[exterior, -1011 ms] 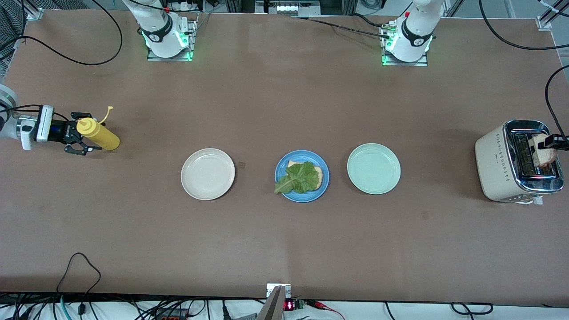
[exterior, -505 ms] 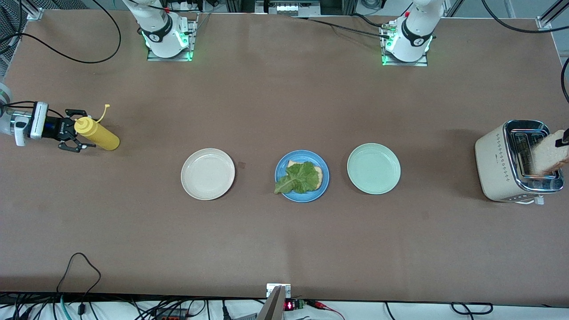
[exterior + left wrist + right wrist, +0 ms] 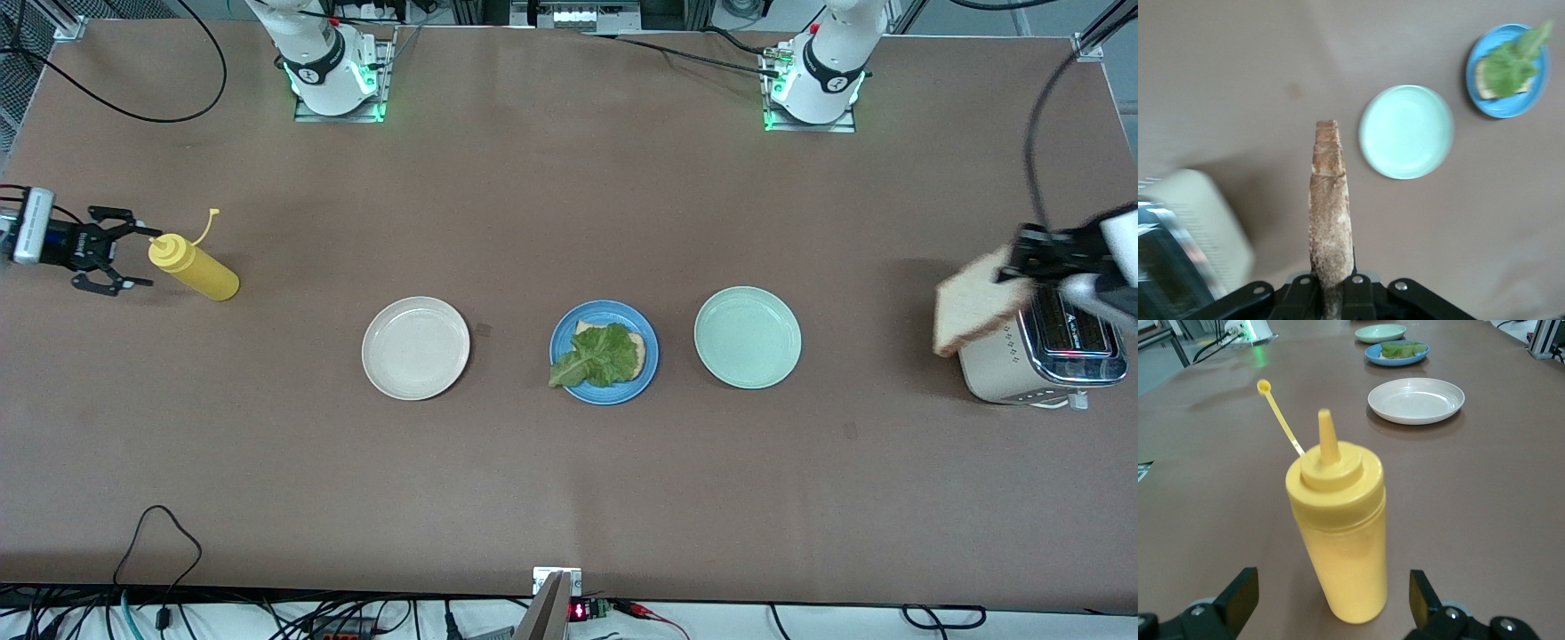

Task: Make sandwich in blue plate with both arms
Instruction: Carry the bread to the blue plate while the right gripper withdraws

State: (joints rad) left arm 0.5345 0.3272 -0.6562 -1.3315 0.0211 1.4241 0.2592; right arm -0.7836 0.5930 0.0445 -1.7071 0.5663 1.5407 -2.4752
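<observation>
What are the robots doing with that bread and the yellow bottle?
They are making a sandwich. The left gripper holds a bread slice over the toaster. The blue plate already has bread with a lettuce leaf on top. The right gripper is beside the yellow sauce bottle, fingers open, not holding it.

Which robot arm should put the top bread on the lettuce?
The left arm, probably. Its left gripper is already shut on the bread slice by the toaster. The right gripper is open, empty, beside the mustard bottle, far from the blue plate.
</observation>
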